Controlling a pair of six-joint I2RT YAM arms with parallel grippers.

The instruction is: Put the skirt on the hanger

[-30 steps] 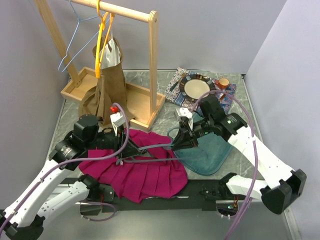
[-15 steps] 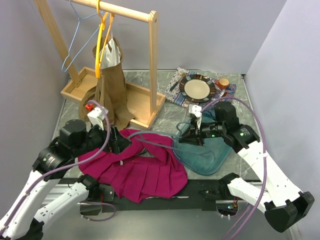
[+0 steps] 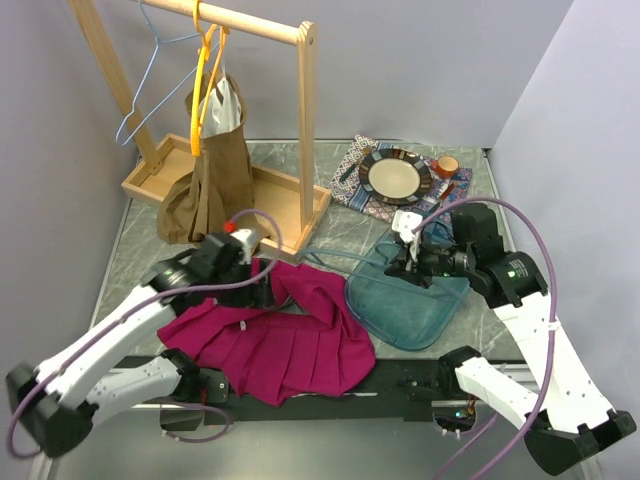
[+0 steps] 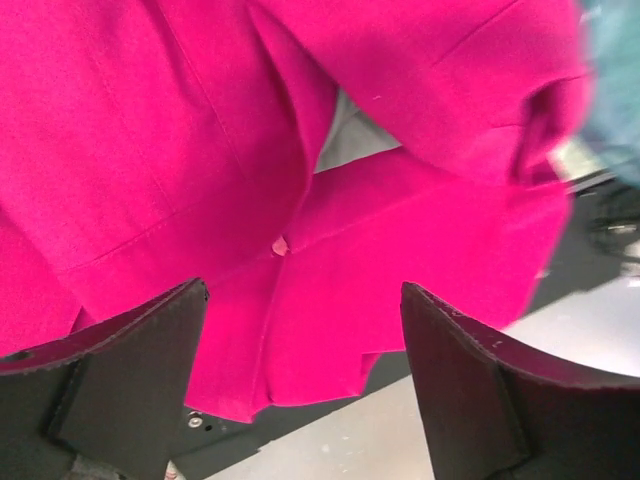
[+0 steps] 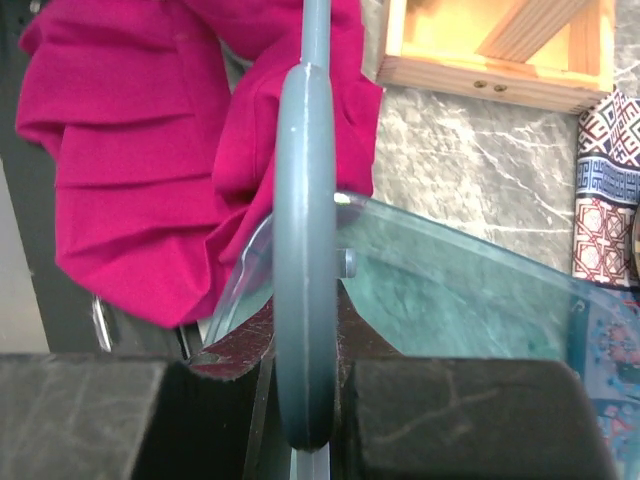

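A: Location of skirt (image 3: 270, 340)?
B: Lower centre of top view. Magenta, crumpled, lying on the table (image 3: 330, 215). Not on any hanger.
A: Left gripper (image 3: 262, 290)?
B: Over the skirt's upper edge, just left of frame centre. Spread wide, nothing between the fingers (image 4: 110, 370). Wrist view: pink folds and a seam filling most of the frame beyond the gap. Touching or hovering, cannot tell.
A: Right gripper (image 3: 405, 265)?
B: Right of centre in top view, apart from the skirt, off to the right of its bunched upper-right corner. Nearly closed, clamped on the grey-blue hanger (image 5: 305, 200). Bar seen edge-on, upright in mid wrist frame between the two black pads.
A: Skirt against that hanger?
B: Pink folds in upper left of right wrist view, bunched just beside the bar. Contact unclear. Teal see-through sheet (image 3: 410, 300) running off to the right.
A: Rest?
B: Wooden rack (image 3: 305, 120) upper left of top view, brown garment (image 3: 215, 170) hanging from it on a yellow hanger (image 3: 203, 80).
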